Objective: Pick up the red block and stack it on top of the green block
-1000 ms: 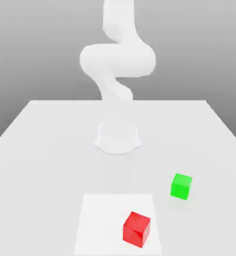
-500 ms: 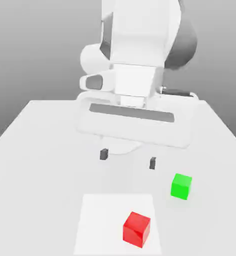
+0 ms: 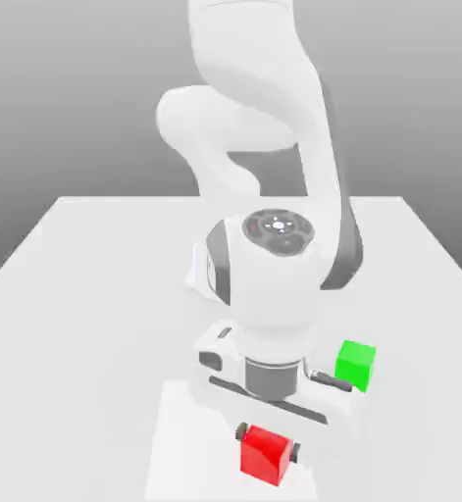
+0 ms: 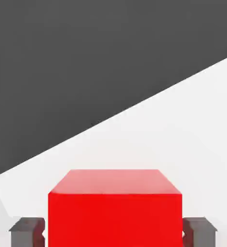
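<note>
No readable text, labels, brands, numbers or signs on any surface in either view.

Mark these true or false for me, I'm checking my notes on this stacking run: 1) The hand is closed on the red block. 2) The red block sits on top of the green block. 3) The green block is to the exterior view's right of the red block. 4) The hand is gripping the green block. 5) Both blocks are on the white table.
1) True: the hand has a finger on each side of the red block.
2) False: the red block sits on the table, apart from the green block.
3) True.
4) False: the green block stands free, untouched.
5) True.
</note>
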